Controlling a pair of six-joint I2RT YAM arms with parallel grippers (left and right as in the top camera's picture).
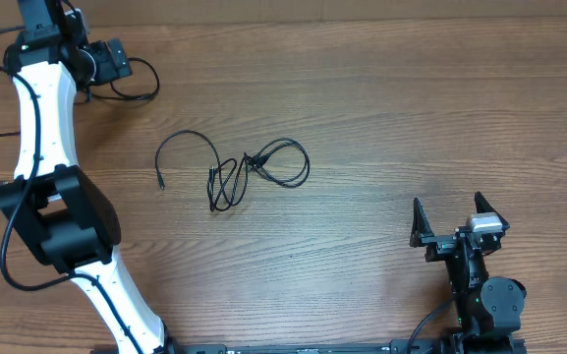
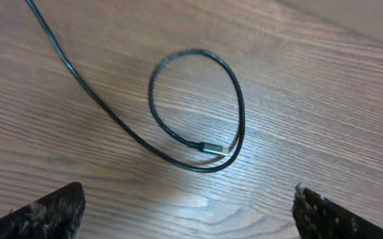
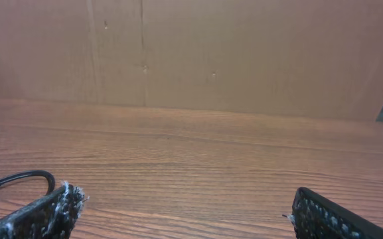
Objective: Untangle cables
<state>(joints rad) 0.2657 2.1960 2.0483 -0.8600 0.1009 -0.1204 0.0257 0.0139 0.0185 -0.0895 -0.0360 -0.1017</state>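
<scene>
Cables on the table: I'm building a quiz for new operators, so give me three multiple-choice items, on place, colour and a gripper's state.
1. Where does the tangled bundle lie? A. near the table's middle B. at its right edge C. at its near edge
2. What colour are the cables? A. white B. black C. red
3. The right gripper is: A. shut on a cable B. open, empty C. shut, empty
Key: A, overhead shows it mid-table; B, every strand is black; B, fingers spread, nothing between.

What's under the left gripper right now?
A cable loop with a silver-tipped plug, flat on the table. Nothing covers it; its other end runs out of the wrist view.
</scene>
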